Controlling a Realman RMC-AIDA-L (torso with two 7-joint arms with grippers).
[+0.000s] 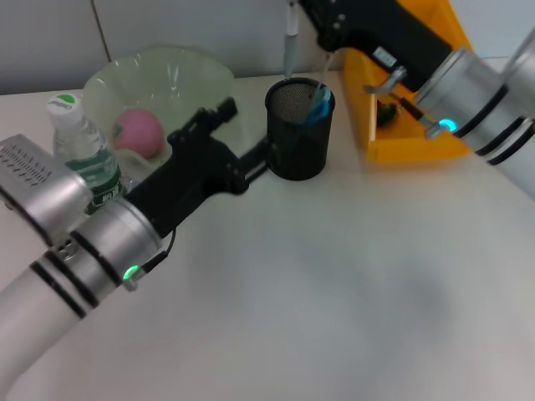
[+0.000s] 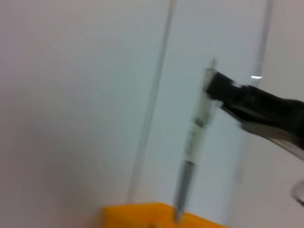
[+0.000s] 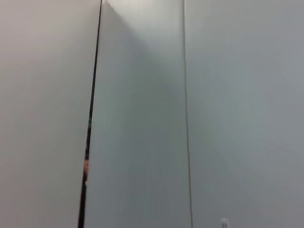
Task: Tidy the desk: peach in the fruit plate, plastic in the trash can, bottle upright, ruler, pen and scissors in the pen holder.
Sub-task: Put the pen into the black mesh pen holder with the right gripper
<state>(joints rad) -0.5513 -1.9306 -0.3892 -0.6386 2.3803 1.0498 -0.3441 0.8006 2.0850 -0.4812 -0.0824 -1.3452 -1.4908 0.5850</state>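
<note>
On the white desk [image 1: 334, 284] we see the black mesh pen holder [image 1: 298, 134] near the back, with a blue item and a thin clear strip, prob. the ruler [image 1: 319, 98], already standing inside it. Our right gripper [image 1: 294, 15] is above the holder, at the top edge of the head view, and it pinches the upper end of a pen [image 1: 290, 46]. The pen hangs approx. upright, tip down, just over the holder's rim at the back-left side, not inside yet. In the left wrist view the same pen [image 2: 195, 137] is seen held by the black fingers of the right gripper [image 2: 213, 88].

Our left gripper [image 1: 224, 109] is stretched over the desk btw. the fruit plate and the pen holder, near the holder's left side; its fingers are spread.

The peach [image 1: 138, 131] lies in the pale green fruit plate [image 1: 180, 71] at back-left. The bottle [image 1: 84, 154] stands upright just in front of the plate, cap up. A yellow bin [image 1: 418, 142] is at back-right, beside the holder, partly behind the right arm.

The right wrist view shows only wall panels.
</note>
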